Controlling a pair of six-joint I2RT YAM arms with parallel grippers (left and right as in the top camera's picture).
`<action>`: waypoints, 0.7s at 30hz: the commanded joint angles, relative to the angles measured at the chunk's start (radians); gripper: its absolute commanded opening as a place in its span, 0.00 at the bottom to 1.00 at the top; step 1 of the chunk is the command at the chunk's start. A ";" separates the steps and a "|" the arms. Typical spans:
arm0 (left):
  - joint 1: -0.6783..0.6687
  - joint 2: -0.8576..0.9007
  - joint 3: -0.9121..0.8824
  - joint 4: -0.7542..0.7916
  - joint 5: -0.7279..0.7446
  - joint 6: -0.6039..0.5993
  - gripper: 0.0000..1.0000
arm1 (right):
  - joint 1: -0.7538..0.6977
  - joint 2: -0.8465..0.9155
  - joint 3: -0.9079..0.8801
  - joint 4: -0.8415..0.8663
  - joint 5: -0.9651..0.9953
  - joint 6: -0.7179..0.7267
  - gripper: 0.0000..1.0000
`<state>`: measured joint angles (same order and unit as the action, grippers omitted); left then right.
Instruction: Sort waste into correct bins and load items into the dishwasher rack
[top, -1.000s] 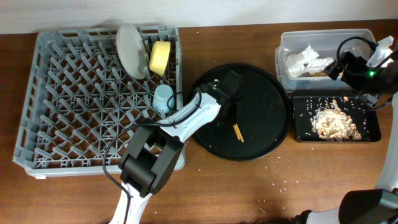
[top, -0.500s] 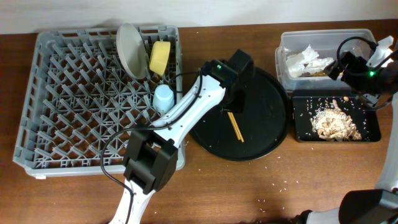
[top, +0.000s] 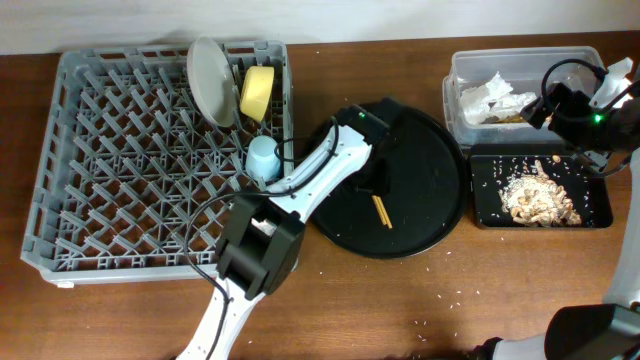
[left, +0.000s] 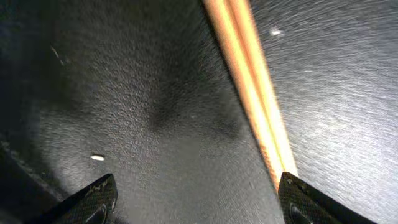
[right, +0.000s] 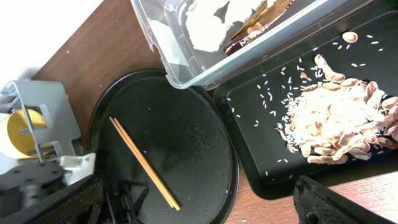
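Lying on the round black tray (top: 430, 170), the chopsticks (left: 249, 81) are framed by the left claw (left: 198, 199), held wide apart just above them, while the right claw (right: 199, 202) is held apart near the clear tub (top: 520, 57).

Bare round tray (top: 432, 175) lies around the chopsticks (top: 381, 211); the rack (top: 120, 160) stands well left.
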<state>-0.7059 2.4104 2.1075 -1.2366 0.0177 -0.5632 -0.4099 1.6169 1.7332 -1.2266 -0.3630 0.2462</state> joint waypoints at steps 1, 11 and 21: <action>0.001 0.035 0.007 -0.010 -0.014 -0.055 0.82 | -0.003 -0.004 0.004 0.000 0.005 -0.006 0.98; 0.001 0.088 0.007 0.032 0.040 -0.055 0.82 | -0.003 -0.004 0.004 0.000 0.005 -0.006 0.98; 0.003 0.088 0.007 -0.051 0.064 -0.050 0.43 | -0.003 -0.004 0.004 0.000 0.005 -0.006 0.99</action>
<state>-0.7055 2.4668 2.1162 -1.2846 0.0685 -0.6090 -0.4099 1.6169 1.7332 -1.2263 -0.3630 0.2462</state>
